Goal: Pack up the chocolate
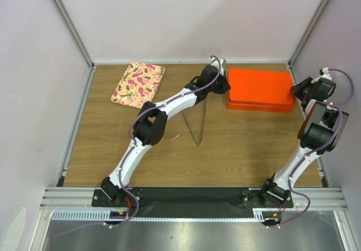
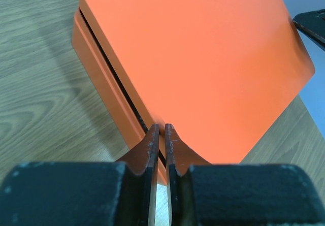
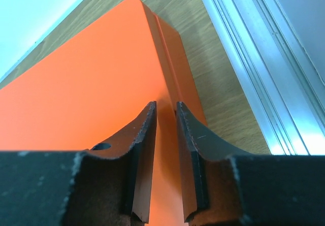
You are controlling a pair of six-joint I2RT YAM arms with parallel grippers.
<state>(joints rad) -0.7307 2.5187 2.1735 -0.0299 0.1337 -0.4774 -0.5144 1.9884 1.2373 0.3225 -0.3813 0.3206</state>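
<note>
The chocolate is out of view. An orange rectangular box (image 1: 259, 87) lies closed at the back right of the table, its lid on. My left gripper (image 1: 225, 83) is at the box's left end. In the left wrist view the left gripper (image 2: 161, 127) is shut, its tips touching the dark seam under the lid of the box (image 2: 203, 48). My right gripper (image 1: 294, 91) hangs at the box's right end. In the right wrist view the right gripper (image 3: 166, 104) stands a little open over the lid's right edge of the box (image 3: 86, 94), with that edge between its fingers.
A flowered tray (image 1: 138, 82) lies at the back left. A thin metal V-shaped piece (image 1: 198, 128) rests mid-table. An aluminium rail (image 3: 254, 58) runs close along the box's right side. White walls enclose the table on three sides.
</note>
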